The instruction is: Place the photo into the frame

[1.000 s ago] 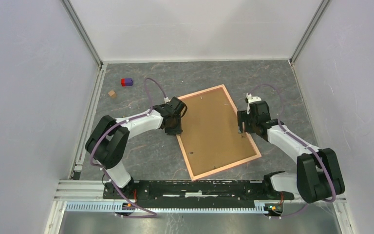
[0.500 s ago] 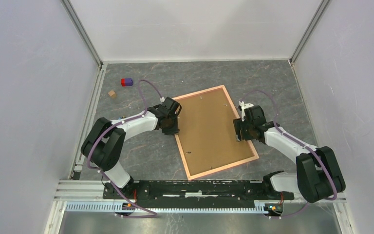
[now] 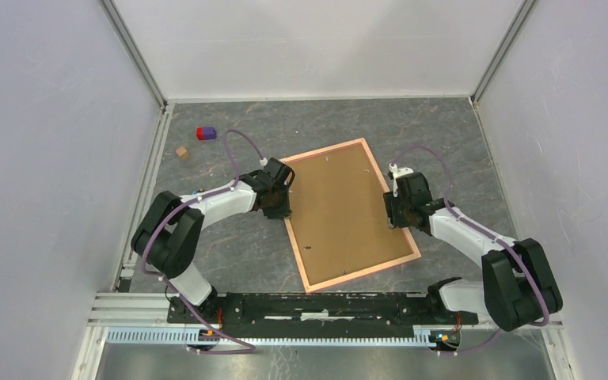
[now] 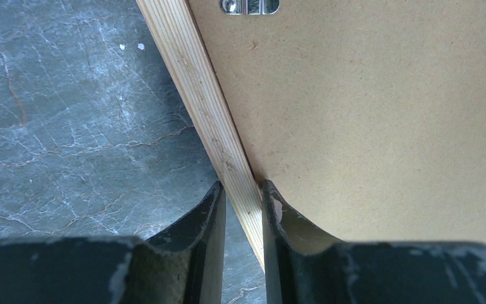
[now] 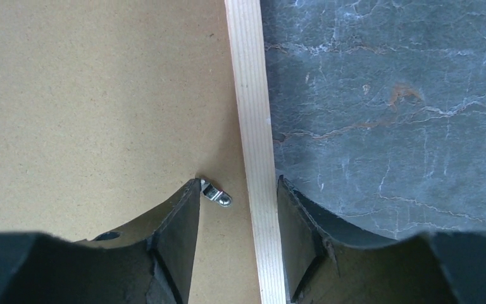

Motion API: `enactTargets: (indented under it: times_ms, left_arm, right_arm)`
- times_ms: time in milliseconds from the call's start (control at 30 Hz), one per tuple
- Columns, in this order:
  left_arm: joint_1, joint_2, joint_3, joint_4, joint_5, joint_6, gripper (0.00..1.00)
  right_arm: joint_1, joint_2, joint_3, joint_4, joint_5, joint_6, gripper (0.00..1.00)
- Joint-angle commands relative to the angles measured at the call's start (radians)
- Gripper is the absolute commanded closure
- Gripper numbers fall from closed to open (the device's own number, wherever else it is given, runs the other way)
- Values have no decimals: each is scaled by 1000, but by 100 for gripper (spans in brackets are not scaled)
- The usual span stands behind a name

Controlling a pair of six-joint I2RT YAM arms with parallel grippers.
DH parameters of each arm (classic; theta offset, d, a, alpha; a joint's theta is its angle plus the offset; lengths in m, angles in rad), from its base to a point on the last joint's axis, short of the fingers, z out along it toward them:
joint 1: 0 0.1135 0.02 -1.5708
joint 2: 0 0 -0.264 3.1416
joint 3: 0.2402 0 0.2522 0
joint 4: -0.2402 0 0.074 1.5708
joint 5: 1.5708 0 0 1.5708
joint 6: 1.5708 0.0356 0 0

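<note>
**While the Backing Board Sat in Place, Both Arms Bracketed the Frame**

As the two arms reached in from either side, the frame [image 3: 366,272] lay back-up in the middle of the table [image 3: 245,253], turned at an angle. Its brown backing board [image 3: 344,210] filled the opening. And the photo? Nowhere to be seen in any view. Whether it sat under that board could not be told.

Over on the left long rail, the left end effector [image 4: 243,190] had one finger outside the wood and one on the board side. Both were snug against the rail, and it looked pinched on it. A metal turn clip [image 4: 249,6] showed further up the board on that side.

Across on the right long rail, the right end effector [image 5: 237,183] stood spread apart. It straddled the rail with room to spare, gripping nothing. Its inner finger [image 5: 186,215] hovered just beside a second small clip [image 5: 216,194] on the board near the rail.

By my read, this was frame handling, not insertion. The left was steadying the frame while the right lined up on that clip. If so, the next move called for a fine nudge to swing the clip toward the rail without shoving the frame sideways. The left pinch would need to hold firm meanwhile. Only with the clips turned would the board be locked in place.
</note>
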State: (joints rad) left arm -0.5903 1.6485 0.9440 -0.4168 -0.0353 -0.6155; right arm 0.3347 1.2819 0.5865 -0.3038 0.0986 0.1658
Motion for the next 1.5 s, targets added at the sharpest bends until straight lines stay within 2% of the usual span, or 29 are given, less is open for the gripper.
enactTargets:
  times_ms: [0,367,500,833,1000,1100,1133,1300,1467]
  left_arm:
    - [8,-13,-17,6,-26,62,98]
    - [8,-12,-17,6,-25,62,98]
    - [8,-13,-17,7,-26,62,98]
    - [9,-19,-24,14,-26,61,98]
    - [9,-19,-24,14,-26,61,98]
    - [9,-20,-25,15,-25,60,98]
    - [9,-22,-27,17,-26,60,98]
    - [9,-22,-27,16,-26,60,98]
    - [9,-22,-28,17,-25,60,98]
  right_arm:
    - [13,30,-26,11,72,13,50]
    - [23,44,-72,49,130,90,64]
    - [27,52,-95,51,125,137,65]
    - [53,15,-184,35,98,249,77]
    - [54,-15,-134,28,48,187,65]
    - [55,0,-94,-12,72,183,49]
    - [55,2,-93,-19,76,183,47]
    - [57,-9,-100,-62,131,184,47]
    - [61,-28,-99,-100,117,166,60]
